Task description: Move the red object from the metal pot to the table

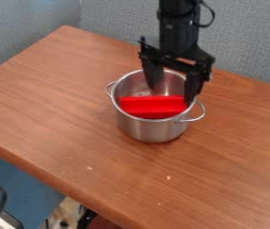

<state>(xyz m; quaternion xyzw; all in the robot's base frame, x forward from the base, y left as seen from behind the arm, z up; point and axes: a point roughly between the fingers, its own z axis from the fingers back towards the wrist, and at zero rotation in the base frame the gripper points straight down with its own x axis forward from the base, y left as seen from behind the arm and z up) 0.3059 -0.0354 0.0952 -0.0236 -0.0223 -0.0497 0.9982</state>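
The metal pot [153,127] stands near the middle of the wooden table [54,98], with small loop handles at its left and right sides. Inside it lies the red object [148,106], a flat glossy piece stretching across most of the pot's width. My black gripper [173,89] points straight down over the back half of the pot. Its two fingers are spread wide and open, the tips at about rim level, just behind and above the red object. Nothing is held between them.
A grey wall rises behind the table's far edge. The table's rounded front edge runs diagonally at lower left, with blue floor and cables below it. Bare wood lies left of and in front of the pot.
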